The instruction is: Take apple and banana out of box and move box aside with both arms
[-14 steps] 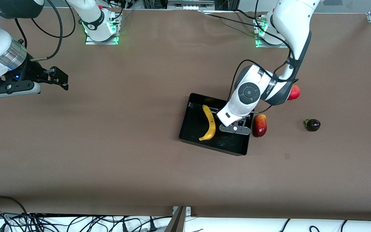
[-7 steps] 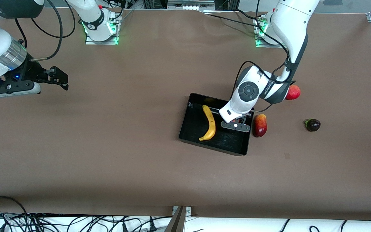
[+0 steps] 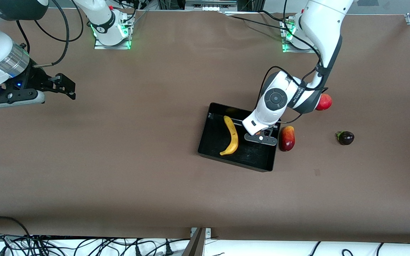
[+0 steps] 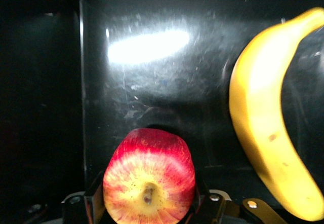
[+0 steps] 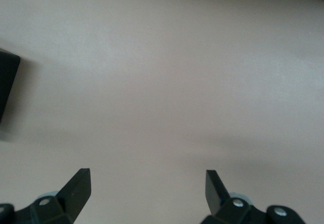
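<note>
Beside box [image 3: 208,142], mango [image 3: 287,138], pomegranate [image 3: 324,102], eggplant [image 3: 345,137]

1. The whole bench [image 3: 119,160] is seen from a high front camera facing both arm bases.
2. The tray [image 4: 152,82] floor is viewed at close range from the left wrist, over the left hand [image 4: 147,206]; the tray [image 3: 212,138] and banana [image 3: 231,136] are shared with the front view.
3. Bare bench [image 5: 162,82] is viewed from the right wrist, past the right hand [image 5: 147,188].
</note>
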